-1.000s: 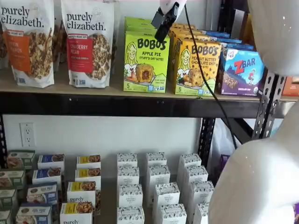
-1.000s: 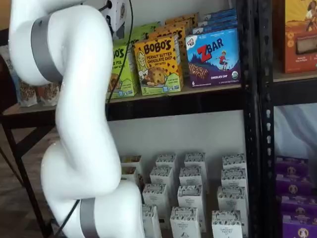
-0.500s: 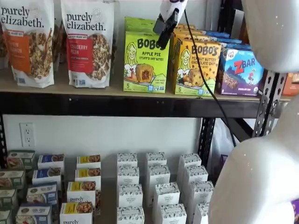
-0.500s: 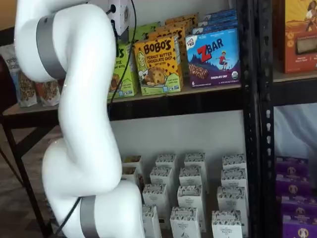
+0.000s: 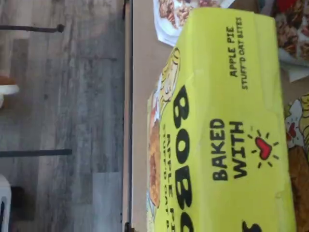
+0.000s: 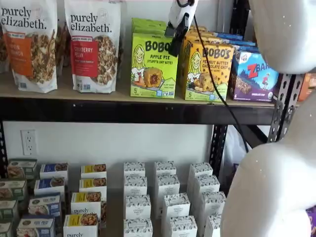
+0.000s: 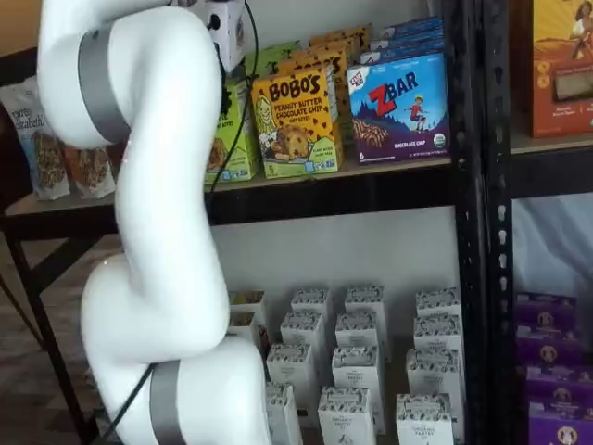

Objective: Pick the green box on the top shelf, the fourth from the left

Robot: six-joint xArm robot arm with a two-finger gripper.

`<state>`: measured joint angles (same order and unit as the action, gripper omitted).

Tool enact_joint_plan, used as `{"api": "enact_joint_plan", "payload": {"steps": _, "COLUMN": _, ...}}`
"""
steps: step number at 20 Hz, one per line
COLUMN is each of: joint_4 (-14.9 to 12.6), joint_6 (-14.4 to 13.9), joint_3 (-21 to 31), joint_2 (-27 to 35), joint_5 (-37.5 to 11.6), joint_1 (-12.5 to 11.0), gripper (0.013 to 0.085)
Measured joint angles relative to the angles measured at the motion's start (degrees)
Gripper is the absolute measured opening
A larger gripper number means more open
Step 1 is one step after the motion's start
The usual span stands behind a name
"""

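Note:
The green box (image 6: 154,65) is a lime Bobo's Apple Pie box standing at the front of the top shelf (image 6: 133,109), with more green boxes behind it. In a shelf view it is mostly hidden by the arm (image 7: 233,139). The wrist view looks down on its top face (image 5: 231,121), which fills about a third of the picture. My gripper (image 6: 176,38) hangs from above, its black fingers over the box's upper right corner. They show as one dark shape, so no gap can be made out. No box is in them.
A yellow-orange Bobo's box (image 6: 206,71) stands right beside the green one, then a blue Zbar box (image 6: 254,75). Two Purely Elizabeth bags (image 6: 94,44) stand to its left. A black cable (image 6: 212,74) hangs across the orange box. White cartons (image 6: 165,197) fill the middle and right of the lower shelf.
The gripper has come down and a little to the right, from above the green box's top edge to over its upper right corner. The boxes have not moved.

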<state>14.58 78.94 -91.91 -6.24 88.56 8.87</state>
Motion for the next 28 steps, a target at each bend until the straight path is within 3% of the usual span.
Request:
{"api": "enact_joint_plan", "payload": {"steps": 10, "joint_4": -0.56, "joint_6": -0.48, "joint_3": -2.09, "joint_2": 1.83, "joint_5": 2.87, "joint_1": 0.52, "gripper": 0.085}}
{"api": "enact_joint_plan", "payload": {"steps": 12, "joint_4": -0.34, "joint_6": -0.56, "joint_3": -1.74, "joint_2": 1.71, "joint_5": 2.42, "joint_1": 0.63, "gripper": 0.077}}
{"api": "enact_joint_plan", "payload": {"steps": 14, "joint_4": -0.21, "joint_6": -0.65, "joint_3": -1.48, "joint_2": 1.62, "joint_5": 2.08, "joint_1": 0.74, "gripper": 0.077}}
{"api": "enact_joint_plan", "payload": {"steps": 18, "joint_4": -0.24, "joint_6": -0.75, "joint_3": -1.34, "joint_2": 1.6, "joint_5": 1.88, "joint_1": 0.88, "gripper": 0.069}}
{"api": "enact_joint_plan", "payload": {"steps": 22, "joint_4": -0.22, "joint_6": -0.86, "joint_3": -1.09, "joint_2": 1.55, "joint_5": 1.54, "joint_1": 1.04, "gripper": 0.057}}
{"api": "enact_joint_plan", "payload": {"steps": 28, "joint_4": -0.36, "joint_6": -0.94, "joint_3": -0.57, "joint_2": 1.26, "joint_5": 0.64, "joint_1": 1.18, "gripper": 0.057}}
